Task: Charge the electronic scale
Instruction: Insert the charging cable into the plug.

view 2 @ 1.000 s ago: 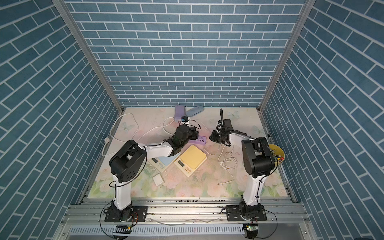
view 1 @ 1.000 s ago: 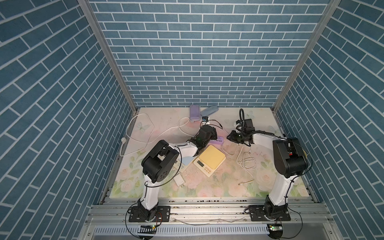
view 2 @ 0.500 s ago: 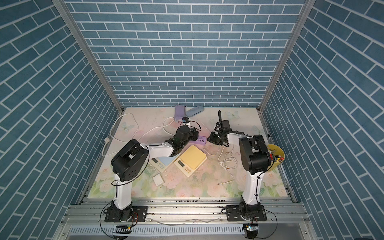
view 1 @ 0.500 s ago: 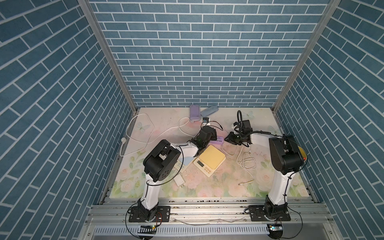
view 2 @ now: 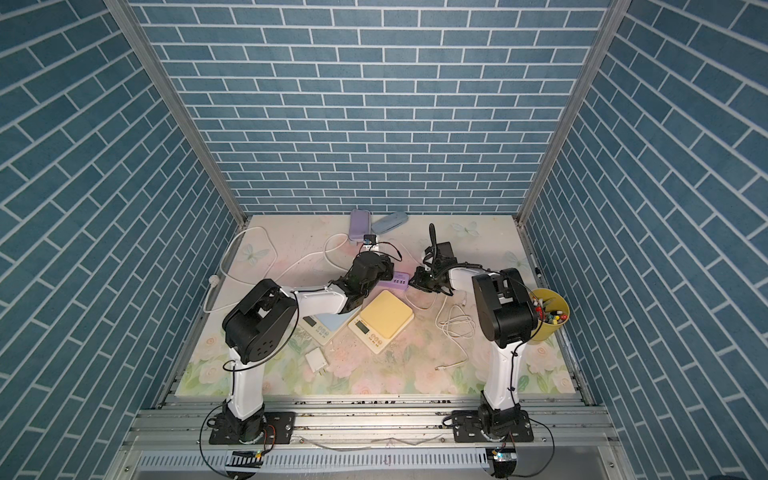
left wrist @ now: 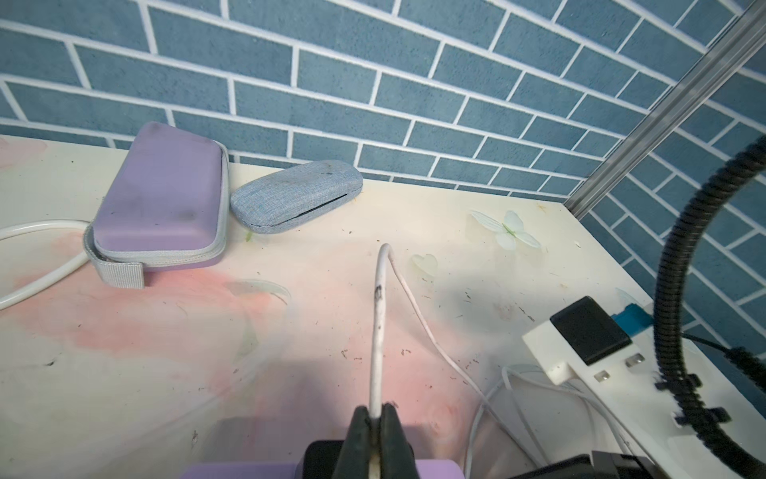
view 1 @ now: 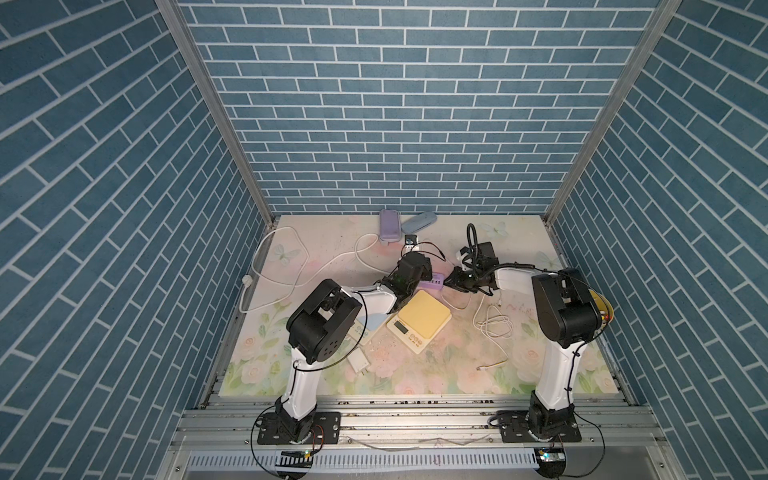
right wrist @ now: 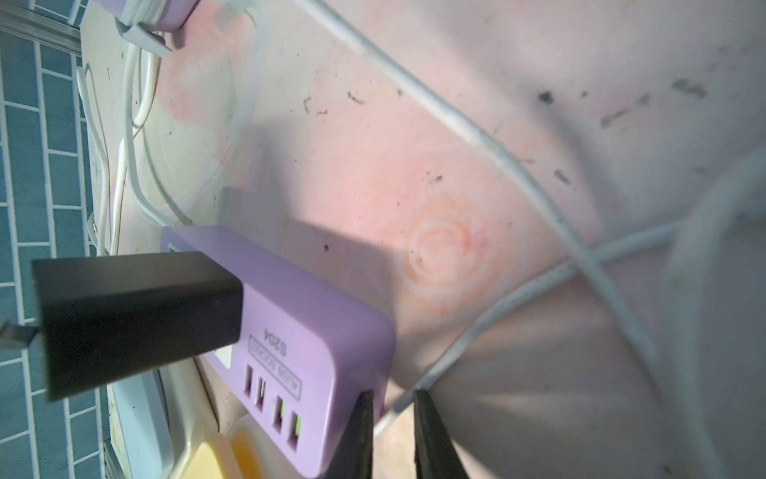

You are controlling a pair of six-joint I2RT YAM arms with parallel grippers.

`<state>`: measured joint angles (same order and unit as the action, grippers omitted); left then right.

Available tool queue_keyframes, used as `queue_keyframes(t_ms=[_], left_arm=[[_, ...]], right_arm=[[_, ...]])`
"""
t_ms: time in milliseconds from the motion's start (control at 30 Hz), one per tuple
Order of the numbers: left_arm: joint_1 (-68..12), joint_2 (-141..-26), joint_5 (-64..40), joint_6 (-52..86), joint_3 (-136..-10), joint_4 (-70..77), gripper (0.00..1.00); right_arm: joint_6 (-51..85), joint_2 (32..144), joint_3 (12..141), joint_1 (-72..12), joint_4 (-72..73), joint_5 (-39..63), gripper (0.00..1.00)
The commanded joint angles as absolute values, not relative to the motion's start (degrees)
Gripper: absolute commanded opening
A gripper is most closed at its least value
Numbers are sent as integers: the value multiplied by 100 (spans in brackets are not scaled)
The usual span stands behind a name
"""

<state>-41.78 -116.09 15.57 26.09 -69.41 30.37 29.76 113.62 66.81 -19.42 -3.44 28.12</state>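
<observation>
So the electronic scale (view 1: 419, 320) (the yellow-topped one, I'm guessing, since a second scale (view 2: 330, 324) with a blue top sits mostly tucked under the left arm) lies flat around the middle of the desk (view 1: 328, 232). Its display end points toward the front edge, and nothing is touching it. Just behind it, toward the back edge, is the purple charging hub (view 1: 432, 284), and both arms are crowded around that.

The left gripper (left wrist: 375, 423) is clamped tight on a thin white cord (left wrist: 379, 331) right next to the hub. The right gripper (right wrist: 393, 400) sits at the hub's port end with its fingers a sliver apart and a thin white cable (right wrist: 539, 288) running through the gap. Honestly can't tell if it's actually pinching it or just straddling it.

Handling-wise, my take: the scale looks like a light, stiff plastic slab with a smooth top, so it'll skate across the desk the moment a plug pushes on it. I'd grab it by the side edges or pin it down flat, not by the weighing plate. Can't see its charging port from here. The cable is floppy, so hold it at the hard plug shell, close to the tip, otherwise it just buckles. Same deal for the hub: light, slides easily, wants bracing from behind while anything goes in.
</observation>
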Motion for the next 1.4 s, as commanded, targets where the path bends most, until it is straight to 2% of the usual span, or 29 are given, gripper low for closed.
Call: queue_keyframes(t_ms=[0, 900, 1367], left_arm=[[-4206, -11771, 1668, 2542, -6889, 2943, 0], [-4212, -11578, 1948, 2170, -6347, 3049, 0], [-4582, -11517, 2964, 1824, -6450, 2274, 0]], right_arm=[[3129, 11454, 6620, -2045, -176, 2979, 20], [3473, 11109, 6331, -2101, 79, 2875, 19], [3864, 11074, 6320, -2080, 152, 2874, 18]])
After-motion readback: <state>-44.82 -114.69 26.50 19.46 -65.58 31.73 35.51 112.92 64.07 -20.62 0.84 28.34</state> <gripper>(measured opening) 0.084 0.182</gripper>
